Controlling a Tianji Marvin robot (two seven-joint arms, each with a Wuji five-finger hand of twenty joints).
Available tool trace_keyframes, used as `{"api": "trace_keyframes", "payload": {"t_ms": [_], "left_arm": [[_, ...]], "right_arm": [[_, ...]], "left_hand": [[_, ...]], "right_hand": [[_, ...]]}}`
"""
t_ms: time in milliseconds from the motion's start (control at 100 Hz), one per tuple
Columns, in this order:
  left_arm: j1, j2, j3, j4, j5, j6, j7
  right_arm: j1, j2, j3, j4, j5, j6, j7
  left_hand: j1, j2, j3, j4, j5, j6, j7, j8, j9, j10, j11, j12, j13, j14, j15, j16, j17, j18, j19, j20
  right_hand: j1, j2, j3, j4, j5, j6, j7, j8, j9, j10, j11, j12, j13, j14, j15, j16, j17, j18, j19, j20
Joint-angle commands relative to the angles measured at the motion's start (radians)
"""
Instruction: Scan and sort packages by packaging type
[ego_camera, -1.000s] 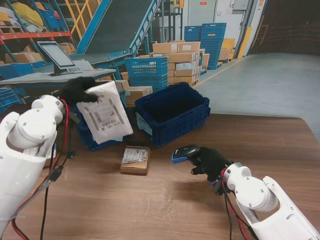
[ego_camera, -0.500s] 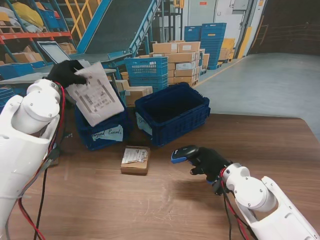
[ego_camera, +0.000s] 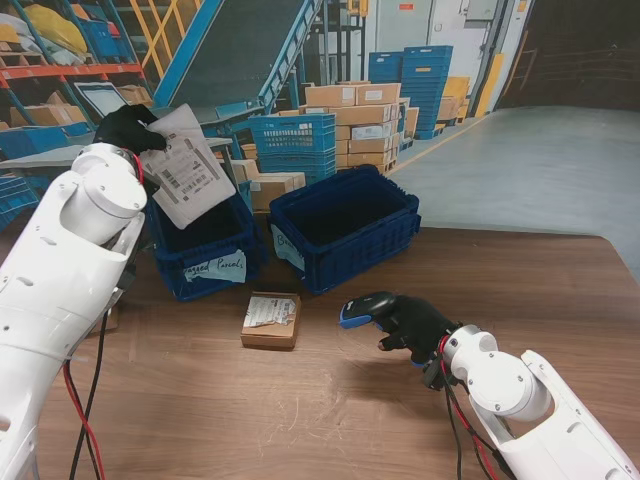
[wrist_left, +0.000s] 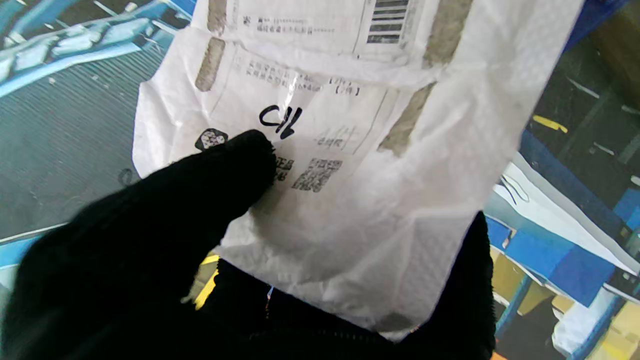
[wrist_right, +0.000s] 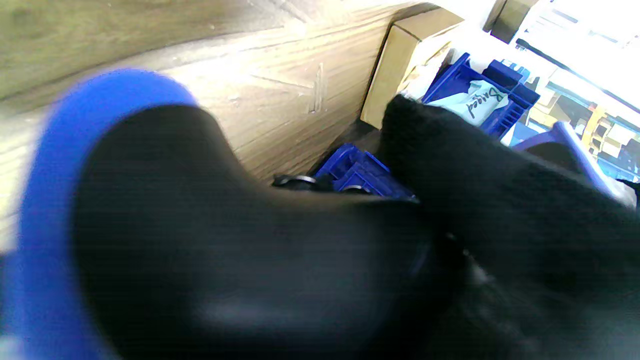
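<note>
My left hand (ego_camera: 128, 128) is raised high at the far left, shut on a white bagged parcel (ego_camera: 186, 172) with printed labels, which hangs over the left blue bin (ego_camera: 205, 262) marked with a handwritten label. The left wrist view shows the white bagged parcel (wrist_left: 345, 150) pinched between the black gloved fingers (wrist_left: 200, 200). My right hand (ego_camera: 420, 322) rests low over the table, shut on a black and blue barcode scanner (ego_camera: 362, 306). The scanner (wrist_right: 200, 240) fills the right wrist view. A small cardboard box (ego_camera: 270, 319) with a white label lies flat on the table between both hands.
A second, larger blue bin (ego_camera: 345, 225) stands right of the labelled one, with nothing visible inside. The wooden table (ego_camera: 330, 420) stretches toward me. Behind it stand stacked cardboard boxes (ego_camera: 355, 120), blue crates (ego_camera: 292, 140) and a monitor (ego_camera: 100, 97).
My left hand has lifted the white parcel up and farther away, tilting it, so it now hangs above the labelled bin. The right hand with the scanner has barely moved.
</note>
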Motion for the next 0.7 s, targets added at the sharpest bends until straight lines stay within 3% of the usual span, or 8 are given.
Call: {"api": "trace_keyframes", "payload": {"t_ms": [0,240,690], "left_arm": [[-0.019,-0.015,0.017,0.021,0.033,0.009,0.002],[-0.056,-0.052,0.056,0.153,0.059,-0.017,0.174],[-0.081,-0.064,0.105,0.309,0.068,-0.081,0.240]], "right_arm": [[0.000,-0.005,-0.001,-0.006,0.001,-0.003,0.016],[0.017,-0.004,-0.011,0.013,0.009,-0.005,0.026],[0.039,-0.001,-0.026,0.031,0.007,-0.022,0.038]], "left_hand": [[0.045,0.004,0.020,-0.028,0.032,-0.036,0.004,0.005,0.030,-0.004,0.011,-0.002,0.033,0.009,-0.015,0.006,-0.001,0.008,0.013,0.007],[0.054,0.014,0.004,-0.039,0.026,-0.035,0.008,-0.006,0.028,-0.002,0.007,-0.015,0.030,0.013,-0.022,-0.005,0.000,0.012,0.017,0.007],[0.066,0.052,-0.036,-0.051,-0.005,-0.041,0.017,-0.024,0.004,-0.008,0.003,-0.037,0.007,0.011,-0.025,-0.024,-0.018,0.005,0.013,0.004]], "right_hand": [[0.079,0.055,0.021,-0.001,0.056,-0.078,0.076,0.046,-0.016,-0.010,-0.004,0.012,0.011,-0.051,0.038,0.028,0.000,0.002,0.001,0.006],[0.079,0.055,0.021,-0.001,0.056,-0.078,0.076,0.046,-0.016,-0.011,-0.004,0.012,0.012,-0.051,0.038,0.027,0.000,-0.001,0.001,0.006],[0.079,0.055,0.022,-0.002,0.056,-0.078,0.076,0.046,-0.016,-0.011,-0.004,0.013,0.012,-0.051,0.039,0.027,0.001,0.002,0.001,0.006]]}}
